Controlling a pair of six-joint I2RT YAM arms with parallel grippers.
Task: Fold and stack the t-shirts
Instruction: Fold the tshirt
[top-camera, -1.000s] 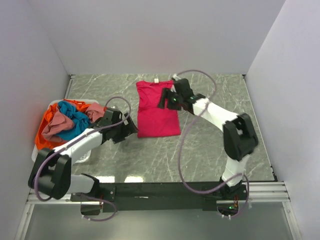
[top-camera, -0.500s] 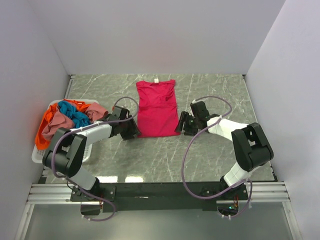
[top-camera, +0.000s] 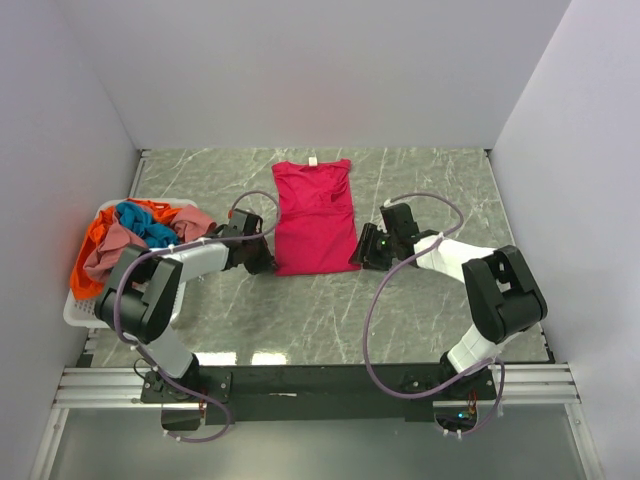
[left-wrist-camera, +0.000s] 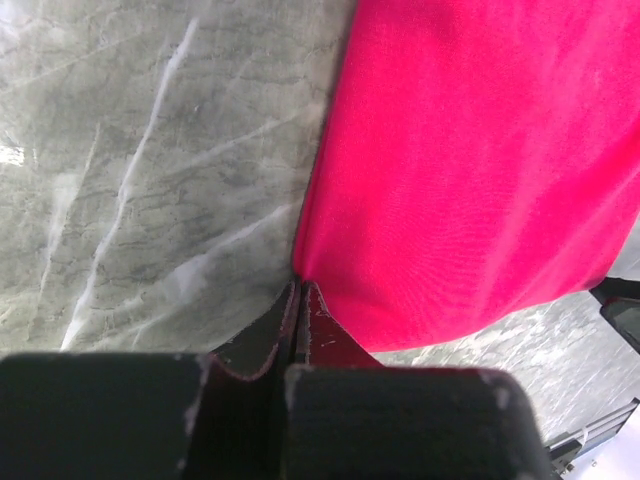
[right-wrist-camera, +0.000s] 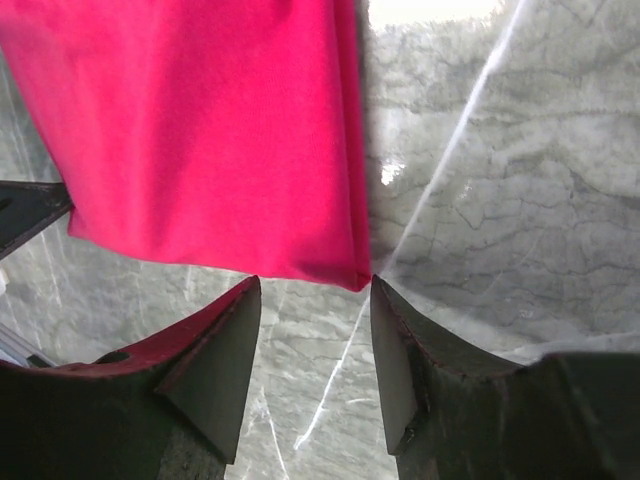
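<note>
A bright magenta-pink t-shirt (top-camera: 315, 220) lies folded lengthwise in the middle of the marble table, collar at the far end. My left gripper (top-camera: 266, 263) sits low at its near left corner. In the left wrist view the jaws of the left gripper (left-wrist-camera: 298, 285) are pressed together with the corner of the magenta t-shirt (left-wrist-camera: 470, 170) pinched at their tips. My right gripper (top-camera: 358, 258) is at the near right corner. Seen from the right wrist, the right gripper (right-wrist-camera: 315, 285) is open, and the magenta t-shirt (right-wrist-camera: 200, 130) has its corner just ahead of the gap.
A white slatted basket (top-camera: 78, 312) stands at the left edge, holding crumpled orange (top-camera: 90, 240), teal-blue (top-camera: 145, 225) and dusty pink (top-camera: 110, 252) t-shirts. White walls close in the table on three sides. Both arms' cables loop over the table.
My left gripper has closed on the shirt's near left corner. My right arm came down from the shirt's far right side to its near right corner, and its jaws have narrowed.
</note>
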